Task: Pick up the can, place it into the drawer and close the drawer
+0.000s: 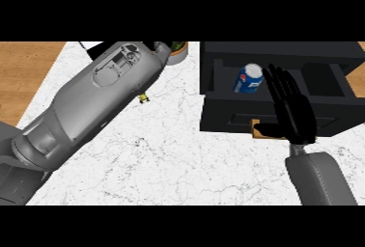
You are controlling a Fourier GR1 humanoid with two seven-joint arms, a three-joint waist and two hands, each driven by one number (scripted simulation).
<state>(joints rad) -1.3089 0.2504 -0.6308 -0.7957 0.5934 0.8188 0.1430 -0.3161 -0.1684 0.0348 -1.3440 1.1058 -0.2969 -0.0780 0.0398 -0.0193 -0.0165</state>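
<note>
- The can (249, 78), blue and white, stood upright inside the open black drawer (227, 118), toward its left part, so the placing step looked done and the closing step was in hand.
- The right robot hand (293, 108) was stretched flat, its fingers straight and held close together, hovering over the drawer with the fingertips (273, 72) just beside the can; it gripped nothing.
- Whether that hand touched the drawer's front I could not tell.
- The left forearm (100, 103) lay raised across the white marbled surface (178, 159); its robot hand was hidden near the top edge, so the state of it could not be told.
- A small yellow thing (145, 98) lay on the surface beside that forearm, and a potted plant (177, 50) stood at the far edge.
- Judging from this, the next move called for drawing the right hand clear of the can, setting it against the drawer's front panel and pushing it straight in.
</note>
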